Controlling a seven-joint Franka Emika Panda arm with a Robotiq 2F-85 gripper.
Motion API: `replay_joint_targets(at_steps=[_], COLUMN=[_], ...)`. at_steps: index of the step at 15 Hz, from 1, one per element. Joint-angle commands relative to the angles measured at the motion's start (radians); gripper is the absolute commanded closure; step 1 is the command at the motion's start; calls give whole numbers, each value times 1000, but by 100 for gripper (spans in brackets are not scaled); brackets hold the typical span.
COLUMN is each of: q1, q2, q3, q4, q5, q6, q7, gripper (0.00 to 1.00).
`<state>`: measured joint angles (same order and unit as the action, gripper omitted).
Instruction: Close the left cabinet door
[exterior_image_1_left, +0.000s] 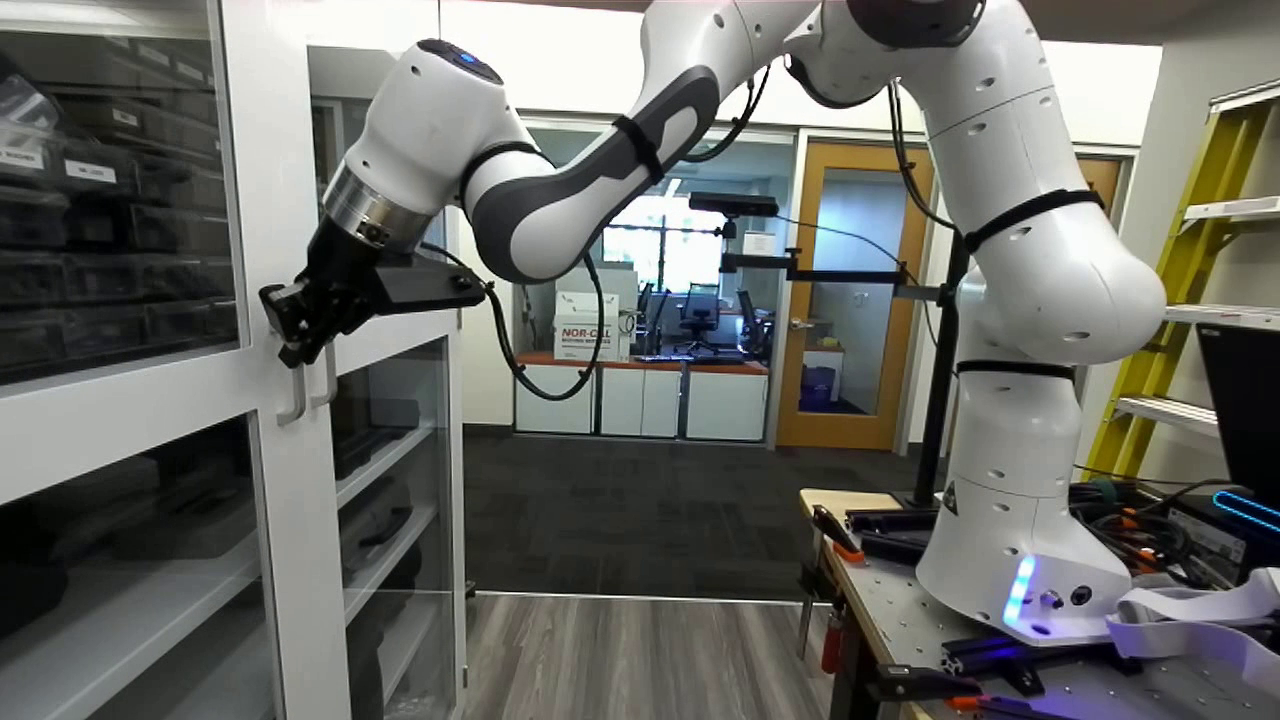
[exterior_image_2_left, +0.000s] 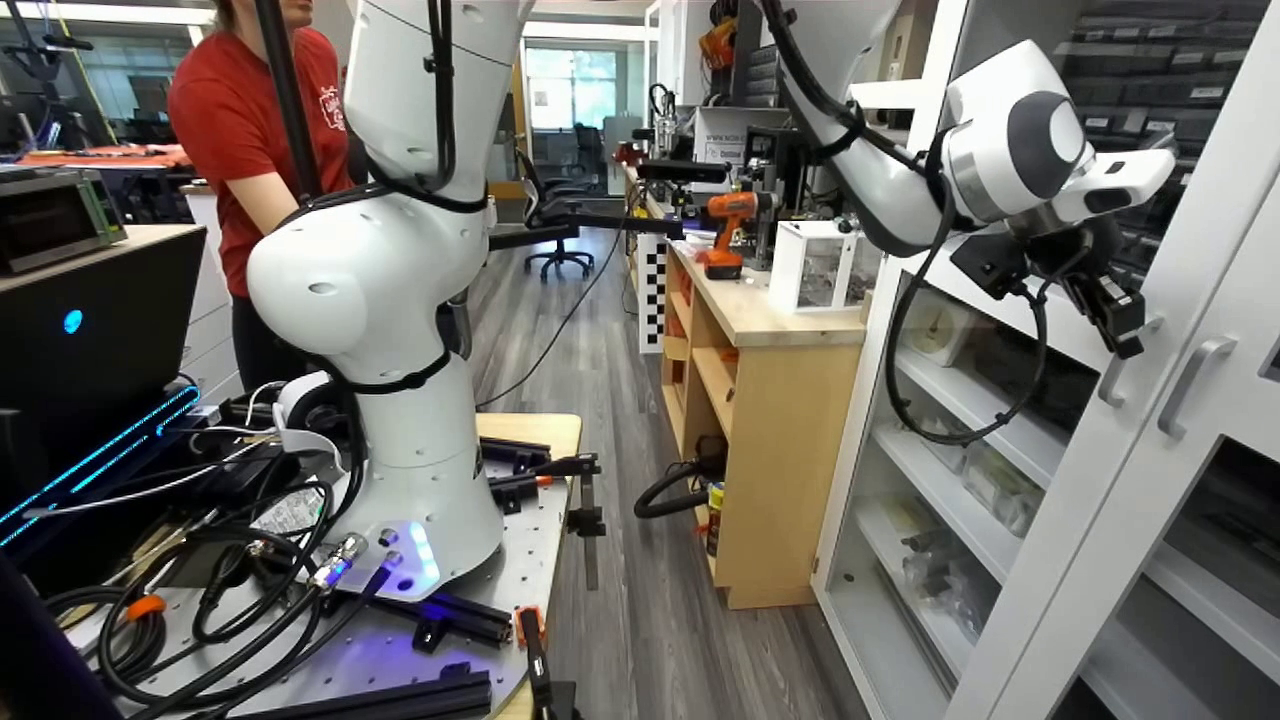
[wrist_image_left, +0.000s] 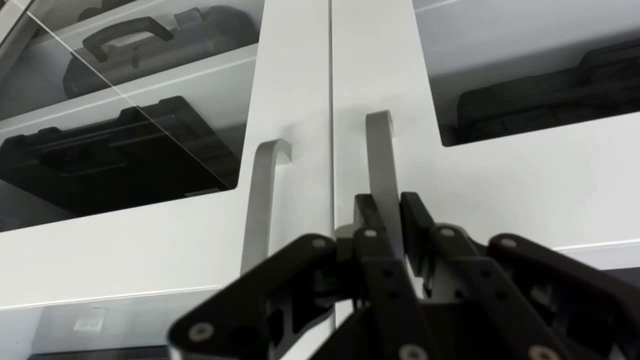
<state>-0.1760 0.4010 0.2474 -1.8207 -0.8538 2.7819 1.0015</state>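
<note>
The left cabinet door (exterior_image_1_left: 300, 520), white-framed with clear glass, shows in both exterior views (exterior_image_2_left: 1085, 500). In the wrist view its frame (wrist_image_left: 525, 190) is on the right, as that picture looks upside down. A thin seam runs between it and the other door; the two frames look about flush. Its grey bar handle (wrist_image_left: 381, 155) also shows in both exterior views (exterior_image_1_left: 292, 400) (exterior_image_2_left: 1112, 385). My gripper (wrist_image_left: 387, 200) has one finger on each side of this handle, closed in narrowly on it. It is tilted down at the handle in both exterior views (exterior_image_1_left: 285, 325) (exterior_image_2_left: 1125, 325).
The right cabinet door's handle (wrist_image_left: 260, 200) is close beside my gripper. A black cable loop (exterior_image_2_left: 905, 400) hangs from the wrist. A wooden bench (exterior_image_2_left: 790, 450) stands by the cabinet. My base is on a metal-topped table (exterior_image_1_left: 900, 610). A person in red (exterior_image_2_left: 250, 130) stands behind it.
</note>
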Motion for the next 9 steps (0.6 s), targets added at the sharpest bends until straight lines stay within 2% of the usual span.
replay_joint_targets(at_steps=[1, 3, 4, 5, 9], q1=[2, -4, -4, -4, -12], q2=[66, 63, 54, 50, 23], q3=[-4, 7, 10, 12, 36], q4=[98, 91, 81, 77, 50], q5=[-17, 3, 4, 4, 48], q6=[31, 28, 13, 6, -31], q7=[-37, -54, -70, -81, -139], gripper=[95, 95, 60, 59, 34])
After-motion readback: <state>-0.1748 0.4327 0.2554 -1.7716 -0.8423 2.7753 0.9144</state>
